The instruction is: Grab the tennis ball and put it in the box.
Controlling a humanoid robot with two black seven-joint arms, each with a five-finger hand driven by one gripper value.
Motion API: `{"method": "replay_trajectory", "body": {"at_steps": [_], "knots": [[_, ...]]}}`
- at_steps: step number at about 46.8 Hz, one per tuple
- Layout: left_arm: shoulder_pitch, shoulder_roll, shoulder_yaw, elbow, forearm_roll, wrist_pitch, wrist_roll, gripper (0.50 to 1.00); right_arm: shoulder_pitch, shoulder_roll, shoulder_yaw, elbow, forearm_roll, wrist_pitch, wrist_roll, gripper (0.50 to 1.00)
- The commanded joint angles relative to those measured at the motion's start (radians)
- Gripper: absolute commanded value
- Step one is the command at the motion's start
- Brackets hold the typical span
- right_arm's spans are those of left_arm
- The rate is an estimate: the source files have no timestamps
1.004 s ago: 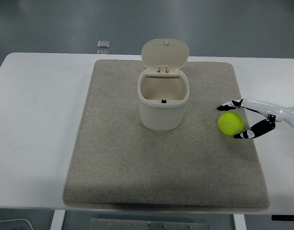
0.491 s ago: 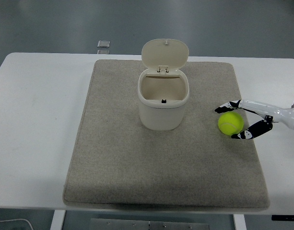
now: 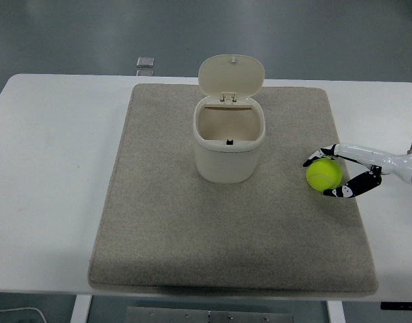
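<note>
The tennis ball [image 3: 324, 174] is found on the grey mat [image 3: 192, 242] near its right edge, bracketed by the right hand [image 3: 347, 172] — fingers curled round its far and near sides, apparently touching, though a firm grip cannot be confirmed. The grasping step is judged to be in hand; a lift is not yet seen. Next, closure must be secured, then the ball carried left to the cream box [image 3: 228, 142] at the mat's middle — its lid [image 3: 231, 75] stands open behind.
</note>
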Motion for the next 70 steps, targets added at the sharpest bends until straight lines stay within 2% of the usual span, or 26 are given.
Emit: {"method": "replay_trajectory", "body": {"at_steps": [1,6,19,26,31,37,47,58,64,70], "knots": [[0.0,0.0,0.0,0.0,0.0,0.001,0.0,0.992,0.003,0.0,0.004,-0.001,0.001,0.0,0.003,0.652],[0.0,0.0,0.0,0.0,0.0,0.001,-0.002,0.992,0.008,0.0,0.016,0.001,0.009,0.006,0.009,0.5],[0.0,0.0,0.0,0.0,0.0,0.0,0.0,0.992,0.047,-0.01,0.024,0.028,0.089,0.025,0.08,0.5],[0.0,0.0,0.0,0.0,0.0,0.0,0.0,0.992,0.11,-0.018,0.038,0.045,0.202,0.09,0.085,0.5],[0.0,0.0,0.0,0.0,0.0,0.0,0.0,0.992,0.119,-0.016,0.093,0.083,0.273,0.135,0.085,0.5],[0.0,0.0,0.0,0.0,0.0,0.0,0.0,0.992,0.141,0.004,0.125,0.102,0.279,0.153,0.085,0.5],[0.0,0.0,0.0,0.0,0.0,0.0,0.0,0.992,0.173,0.102,0.125,0.103,0.279,0.154,0.085,0.5],[0.0,0.0,0.0,0.0,0.0,0.0,0.0,0.992,0.213,0.201,0.121,0.099,0.279,0.141,0.055,0.5],[0.0,0.0,0.0,0.0,0.0,0.0,-0.002,0.992,0.231,0.238,0.111,0.083,0.28,0.137,-0.014,0.5],[0.0,0.0,0.0,0.0,0.0,0.0,0.0,0.992,0.231,0.266,0.102,0.079,0.279,0.103,-0.054,0.5]]}}
